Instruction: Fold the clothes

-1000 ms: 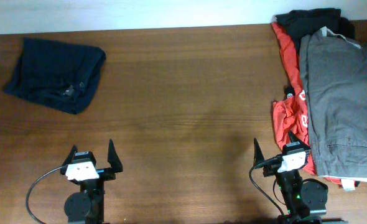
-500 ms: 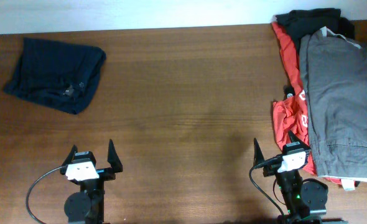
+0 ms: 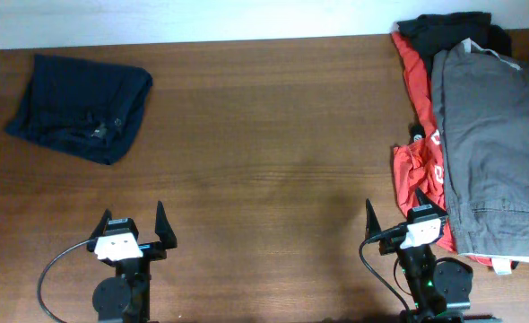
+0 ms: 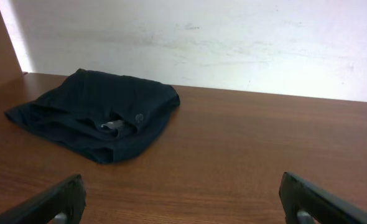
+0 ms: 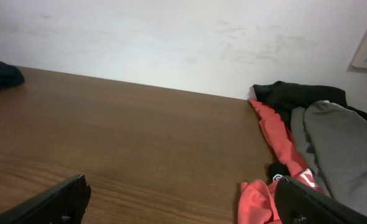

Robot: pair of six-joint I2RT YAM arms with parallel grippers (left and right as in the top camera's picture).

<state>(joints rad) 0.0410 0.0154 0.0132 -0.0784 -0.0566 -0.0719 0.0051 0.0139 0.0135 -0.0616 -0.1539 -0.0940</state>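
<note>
The dark navy shorts [image 3: 79, 106] lie folded in a compact bundle at the table's far left corner, with a small button showing; they also show in the left wrist view [image 4: 96, 115], and a sliver shows at the left edge of the right wrist view [image 5: 0, 74]. My left gripper [image 3: 132, 229] is open and empty near the front edge, well short of the shorts; it also shows in the left wrist view [image 4: 183, 199]. My right gripper [image 3: 408, 220] is open and empty at the front right, and shows in the right wrist view [image 5: 183, 199].
A pile at the right edge holds grey trousers [image 3: 493, 135] on a red-orange garment [image 3: 414, 166] and a black garment [image 3: 444, 31]. The pile lies right beside my right gripper. A white wall [image 4: 202, 37] borders the table's far edge.
</note>
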